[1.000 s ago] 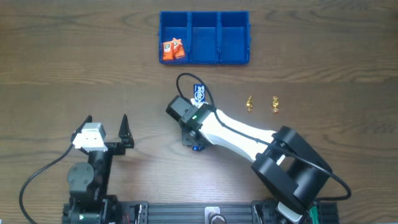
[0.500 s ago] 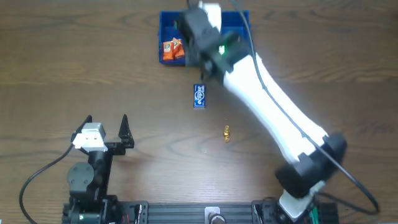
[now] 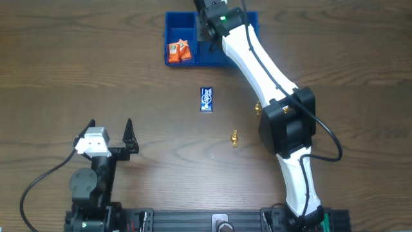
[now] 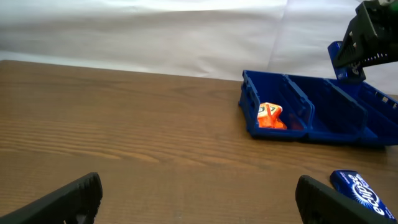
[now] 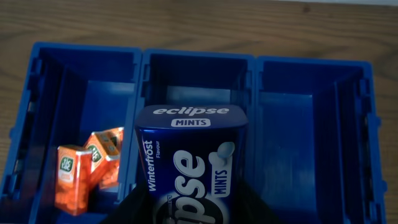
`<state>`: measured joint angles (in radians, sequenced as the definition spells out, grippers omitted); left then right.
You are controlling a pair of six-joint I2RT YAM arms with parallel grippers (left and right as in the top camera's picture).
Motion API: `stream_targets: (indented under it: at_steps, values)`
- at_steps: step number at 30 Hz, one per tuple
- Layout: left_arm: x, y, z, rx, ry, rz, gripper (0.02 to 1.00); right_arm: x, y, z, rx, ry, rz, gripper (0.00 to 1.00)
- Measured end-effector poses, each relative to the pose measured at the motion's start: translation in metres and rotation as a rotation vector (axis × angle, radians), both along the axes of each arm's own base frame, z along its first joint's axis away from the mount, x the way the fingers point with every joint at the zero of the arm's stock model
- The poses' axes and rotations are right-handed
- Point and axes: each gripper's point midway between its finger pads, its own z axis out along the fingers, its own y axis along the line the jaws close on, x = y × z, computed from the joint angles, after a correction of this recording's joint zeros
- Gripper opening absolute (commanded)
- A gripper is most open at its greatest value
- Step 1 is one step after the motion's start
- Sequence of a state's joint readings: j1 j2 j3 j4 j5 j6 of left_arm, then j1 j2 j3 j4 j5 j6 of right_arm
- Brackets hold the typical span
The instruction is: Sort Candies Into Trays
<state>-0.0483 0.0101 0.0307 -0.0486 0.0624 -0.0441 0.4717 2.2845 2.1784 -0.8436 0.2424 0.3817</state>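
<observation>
A blue three-compartment tray (image 3: 257, 45) stands at the table's far edge. Three orange candy boxes (image 3: 178, 51) lie in its left compartment (image 5: 87, 171). My right gripper (image 3: 210, 15) is held over the tray, shut on a blue mint tin (image 5: 189, 158) above the middle compartment (image 5: 199, 81). A second blue mint tin (image 3: 206, 100) lies on the table below the tray. Three gold-wrapped candies (image 3: 235, 138) (image 3: 257, 108) lie to its right. My left gripper (image 3: 109, 129) stands open near its base, holding nothing.
The tray's right compartment (image 5: 298, 124) holds nothing. In the left wrist view the tray (image 4: 249, 109), the orange boxes (image 4: 269, 116), the loose tin (image 4: 357, 186) and the right gripper (image 4: 367, 37) appear. Bare wooden tabletop (image 3: 77, 71) spreads on the left.
The right arm has swung from the table's middle up to the tray, carrying a mint tin. A gold candy now lies near the table's centre. The left arm has not moved.
</observation>
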Motion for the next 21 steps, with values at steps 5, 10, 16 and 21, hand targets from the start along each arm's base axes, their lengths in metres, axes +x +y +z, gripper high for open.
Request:
stream_targets:
  at_steps: [5,10,16,21]
  values:
    - [0.0,0.0,0.0,0.0,0.0,0.0,0.996,0.002,0.002,0.002,0.007,-0.008,0.003,0.18]
    - [0.0,0.0,0.0,0.0,0.0,0.0,0.998,0.001,0.006,0.002,0.021,-0.003,0.022,0.682]
    - [0.0,0.0,0.0,0.0,0.0,0.0,0.998,0.0,0.009,0.003,0.035,0.001,0.034,0.816]
    - [0.0,0.0,0.0,0.0,0.0,0.0,0.998,-0.033,0.008,0.003,-0.011,0.098,0.051,0.842]
